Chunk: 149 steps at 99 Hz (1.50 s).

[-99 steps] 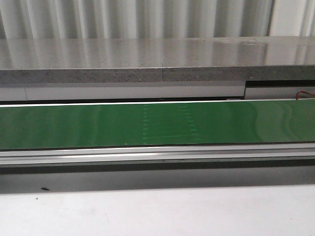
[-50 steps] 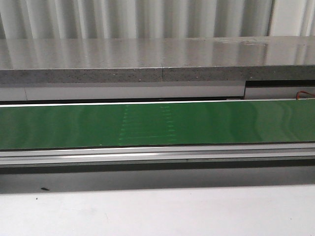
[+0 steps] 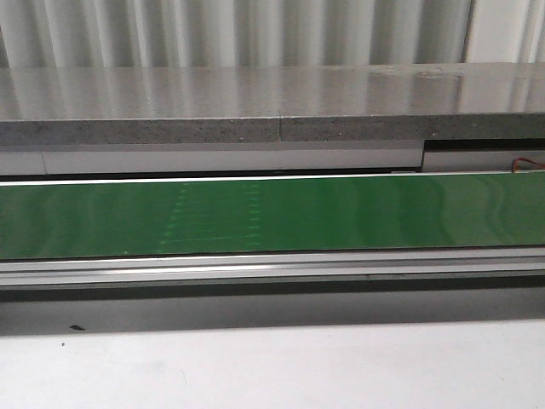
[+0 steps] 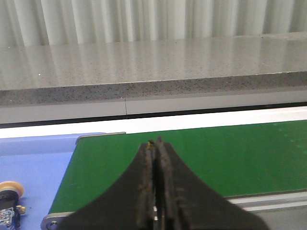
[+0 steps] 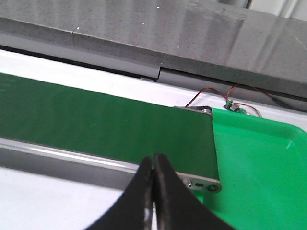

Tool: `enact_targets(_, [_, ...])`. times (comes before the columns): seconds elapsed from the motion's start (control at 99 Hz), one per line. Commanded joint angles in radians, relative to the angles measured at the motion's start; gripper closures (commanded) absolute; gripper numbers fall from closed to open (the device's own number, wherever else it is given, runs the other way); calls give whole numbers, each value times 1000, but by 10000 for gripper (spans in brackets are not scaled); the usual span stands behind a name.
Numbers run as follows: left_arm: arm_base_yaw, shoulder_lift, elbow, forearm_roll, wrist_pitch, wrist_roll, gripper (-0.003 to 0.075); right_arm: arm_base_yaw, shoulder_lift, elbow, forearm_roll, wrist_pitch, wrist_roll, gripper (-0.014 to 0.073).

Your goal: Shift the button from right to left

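The button is in the left wrist view. The green belt (image 3: pixel 383 213) runs across the front view with nothing on it; it also shows in the left wrist view (image 4: pixel 240 158) and the right wrist view (image 5: pixel 96 120). My left gripper (image 4: pixel 156 143) is shut and empty, above the belt's left end. My right gripper (image 5: pixel 153 158) is shut and empty, over the belt's near rail close to its right end. Neither gripper shows in the front view.
A grey stone ledge (image 3: pixel 255 102) runs behind the belt. A bright green tray (image 5: pixel 259 158) adjoins the belt's right end, with red wires (image 5: pixel 216 93) behind it. A blue surface (image 4: pixel 33 163) at the belt's left end holds the small tan round button (image 4: pixel 9 189).
A faint dotted seam pattern on the belt has shifted to the left, so the belt is running leftward. Nothing else has moved.
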Motion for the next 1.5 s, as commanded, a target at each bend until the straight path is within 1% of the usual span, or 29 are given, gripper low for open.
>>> enact_targets(0.0, [0,-33,39,-9,-75,4,741,-3,15,9,-5,-189,-6,662])
enact_targets(0.151, [0,-33,39,-9,-75,4,741,-3,15,129,-32,-458,12,662])
enact_targets(0.242, [0,-33,39,-9,-75,4,741,-5,15,217,-106,-600,116,662])
enact_targets(0.313, [0,-33,39,-9,-75,4,741,-8,8,277,-182,-659,200,662])
enact_targets(0.374, [0,-33,39,-9,-75,4,741,-8,-7,319,-213,-667,235,662])
enact_targets(0.535, [0,-33,39,-9,-75,4,741,-8,-102,415,-213,-672,235,662])
enact_targets(0.616, [0,-33,39,-9,-75,4,741,-10,-111,475,-208,-722,266,662])
enact_targets(0.656, [0,-33,39,-9,-75,4,741,-10,-112,471,-216,-677,266,662])
enact_targets(1.494, [0,-33,39,-9,-75,4,741,-10,-112,472,-225,-682,266,662])
